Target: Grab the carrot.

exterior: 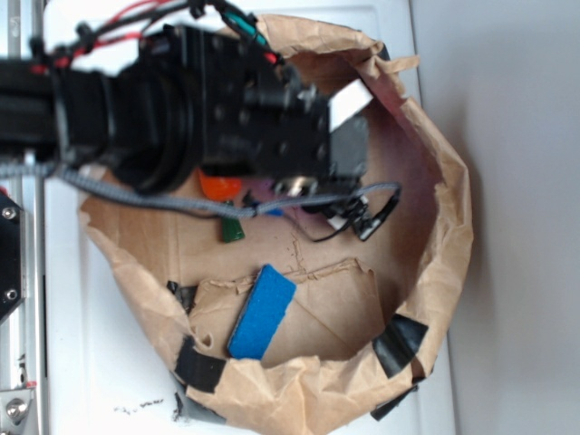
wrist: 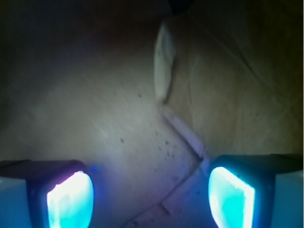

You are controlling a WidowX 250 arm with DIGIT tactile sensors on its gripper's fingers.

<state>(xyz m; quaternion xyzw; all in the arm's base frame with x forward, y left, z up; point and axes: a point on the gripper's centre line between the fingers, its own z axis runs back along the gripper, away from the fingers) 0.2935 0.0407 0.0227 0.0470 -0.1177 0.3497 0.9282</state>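
The carrot (exterior: pixel 220 188) lies on the brown paper floor, mostly hidden under the black arm. Only an orange patch and its dark green stem (exterior: pixel 232 229) show in the exterior view. My gripper (exterior: pixel 352 129) hangs to the right of the carrot, toward the paper wall. In the wrist view the gripper (wrist: pixel 151 197) is open, and its two glowing cyan pads (wrist: pixel 70 199) stand far apart with only bare paper between them. The carrot is out of the wrist view.
A flat blue block (exterior: pixel 262 311) rests on a cardboard flap below the carrot. A crumpled brown paper wall (exterior: pixel 453 208) with black tape pieces (exterior: pixel 397 344) rings the floor. A grey cable (exterior: pixel 181 204) sags across the carrot area.
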